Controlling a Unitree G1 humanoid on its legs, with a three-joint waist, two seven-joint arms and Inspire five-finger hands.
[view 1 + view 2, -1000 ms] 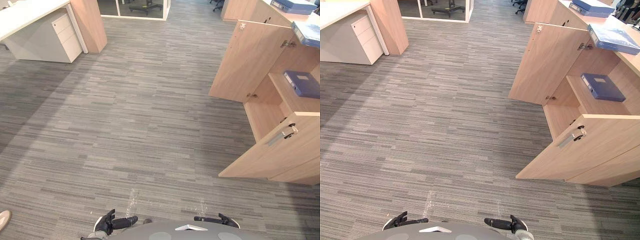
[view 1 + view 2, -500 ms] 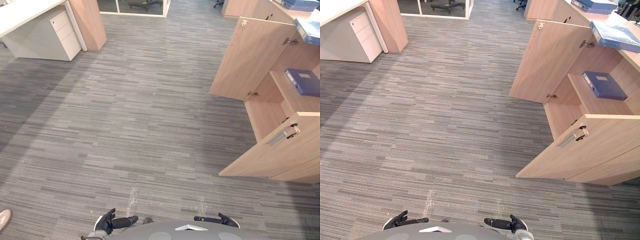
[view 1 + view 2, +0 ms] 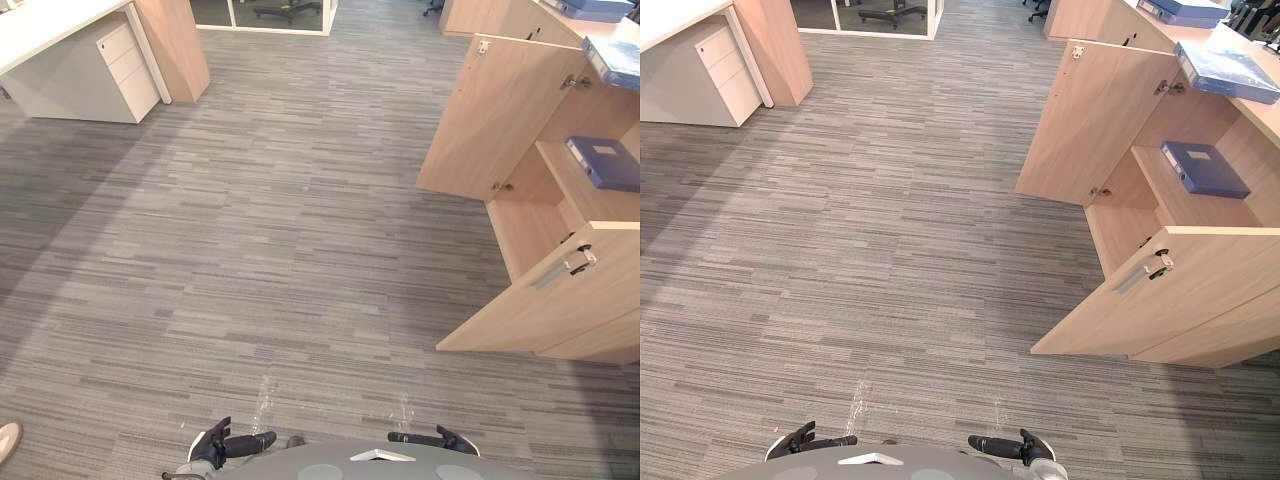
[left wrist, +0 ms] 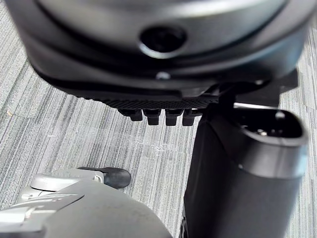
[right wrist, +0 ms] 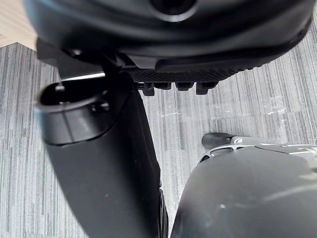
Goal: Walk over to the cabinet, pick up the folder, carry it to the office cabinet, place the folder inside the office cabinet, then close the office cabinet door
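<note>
Grey striped carpet [image 3: 260,230] covers the floor across both eye views. A light wood cabinet [image 3: 535,225] stands at the right side, with both doors swung out over the carpet.

1. Far door [image 3: 1095,120]: open, hinged at the cabinet's far side.
2. Near door [image 3: 1160,300]: open, with a metal handle [image 3: 1137,277] near its upper edge.
3. Shelf [image 3: 1170,200]: visible between the two doors, inside the cabinet.

Folder positions:
- Blue folder [image 3: 1203,168]: lies flat on the shelf inside the cabinet, well apart from both hands.
- Pale blue folder [image 3: 1228,72]: lies on the cabinet top, above the shelf.
- Dark blue folder [image 3: 1185,10]: lies farther back on the same top.

Hand state:
- Left hand [image 4: 158,94]: its fingers [image 4: 152,117] sit side by side in a row and its thumb [image 4: 247,163] stands apart from them. Nothing lies between thumb and fingers; carpet shows beyond.
- Right hand [image 5: 178,74]: same posture, fingers [image 5: 184,88] in a row, thumb [image 5: 99,148] apart, nothing held.

At the far left stand a white desk [image 3: 50,25], a drawer unit [image 3: 125,65] under it and a wood panel [image 3: 175,45] just beside it. A glass partition [image 3: 265,12] with an office chair [image 3: 290,10] behind it closes the far end. The tip of a person's shoe [image 3: 8,440] shows at the lower left edge
</note>
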